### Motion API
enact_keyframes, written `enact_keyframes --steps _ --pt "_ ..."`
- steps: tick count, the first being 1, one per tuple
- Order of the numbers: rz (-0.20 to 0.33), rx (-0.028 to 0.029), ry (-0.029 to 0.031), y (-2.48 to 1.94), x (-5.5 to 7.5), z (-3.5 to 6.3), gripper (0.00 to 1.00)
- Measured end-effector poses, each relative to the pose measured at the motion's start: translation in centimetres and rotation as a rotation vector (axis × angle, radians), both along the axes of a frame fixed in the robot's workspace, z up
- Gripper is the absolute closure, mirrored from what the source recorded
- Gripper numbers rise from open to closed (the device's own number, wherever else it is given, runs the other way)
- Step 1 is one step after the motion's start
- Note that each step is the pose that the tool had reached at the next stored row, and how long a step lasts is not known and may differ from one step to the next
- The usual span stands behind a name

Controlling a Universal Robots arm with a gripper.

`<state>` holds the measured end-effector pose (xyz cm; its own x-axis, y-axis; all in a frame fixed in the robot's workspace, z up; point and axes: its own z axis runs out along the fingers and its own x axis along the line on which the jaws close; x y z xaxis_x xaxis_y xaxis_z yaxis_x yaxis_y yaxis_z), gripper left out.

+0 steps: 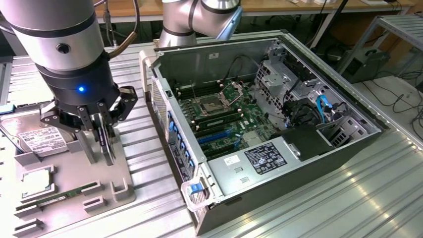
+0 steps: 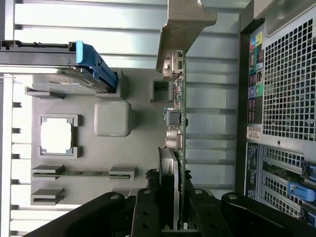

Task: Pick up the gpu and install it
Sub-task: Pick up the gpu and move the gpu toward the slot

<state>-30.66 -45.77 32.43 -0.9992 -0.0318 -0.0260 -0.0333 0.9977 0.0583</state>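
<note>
Tool [image 1: 98, 124] is closed on the gpu [image 2: 174, 128], with its fingers [image 2: 148, 215] pinching the card's two flat faces near one end. The card stands on edge and hangs straight down from the jaws. The step in hand looks like the pick-up off the gray holder tray [image 1: 73, 178]. It is probably best done as a straight vertical pull with no twist, because the grip sits toward one end. The long free end with the pale bracket [image 2: 185, 24] could swing or snag a slot post. I can't tell if the card's lower edge is clear of the tray or seated in its slot. Relative to the tool, the gpu lies directly between the fingers and runs away from them edge-on, bracket at the far end. Further out on the tray, the cpu [image 2: 57, 136], memory stick [image 1: 63, 196] and hard drive [image 1: 39, 139] sit in their own pockets, apart from the card. Beyond, to the exterior view's right, the open computer case [image 1: 370, 144] lies on its side on the ribbed metal desk [image 1: 317, 208], just beside the tray. Its motherboard [image 1: 225, 114] is exposed, and the blue slots [image 1: 211, 141] look free.
</note>
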Motion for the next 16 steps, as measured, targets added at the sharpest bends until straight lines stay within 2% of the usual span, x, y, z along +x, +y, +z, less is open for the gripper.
enact_keyframes --steps 16 --pt "0.000 -0.0001 0.0001 0.00 0.0 1.16 0.72"
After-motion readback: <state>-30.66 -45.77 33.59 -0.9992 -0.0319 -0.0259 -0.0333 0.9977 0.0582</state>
